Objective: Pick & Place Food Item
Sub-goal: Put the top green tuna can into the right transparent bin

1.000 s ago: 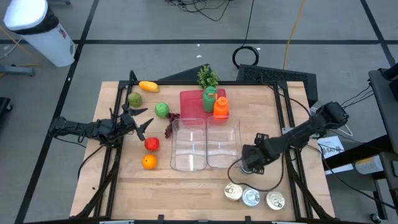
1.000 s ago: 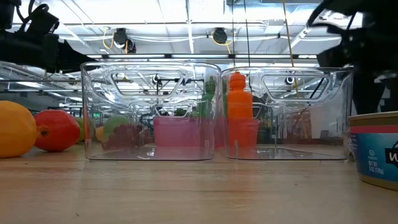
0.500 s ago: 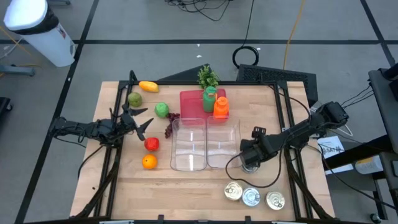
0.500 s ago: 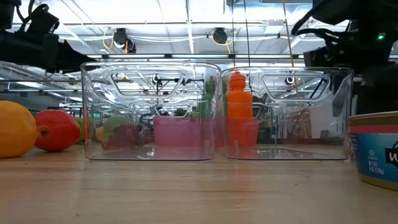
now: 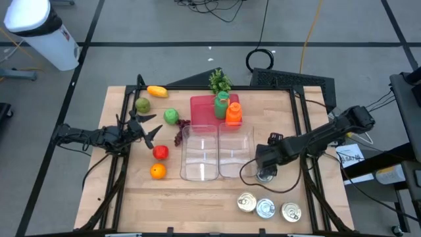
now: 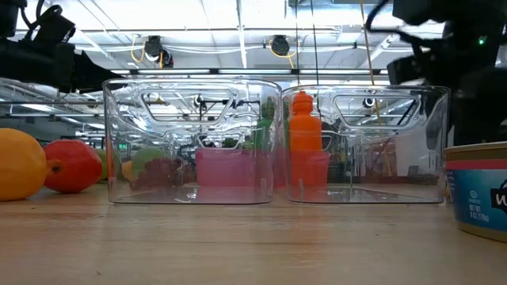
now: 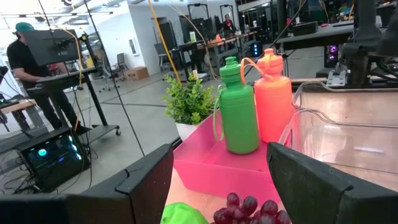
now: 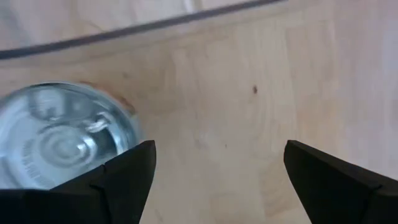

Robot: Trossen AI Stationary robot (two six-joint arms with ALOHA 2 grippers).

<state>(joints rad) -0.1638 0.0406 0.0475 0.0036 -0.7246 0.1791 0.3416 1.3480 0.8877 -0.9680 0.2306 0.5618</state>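
Silver can beside right fingers.

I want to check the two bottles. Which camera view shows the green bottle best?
The left wrist view: the green bottle stands upright, close and unblocked, beside the orange bottle on the pink tray. The high view shows it smaller, from above. In the low view it is mostly hidden behind the clear bins. The right wrist view misses it.
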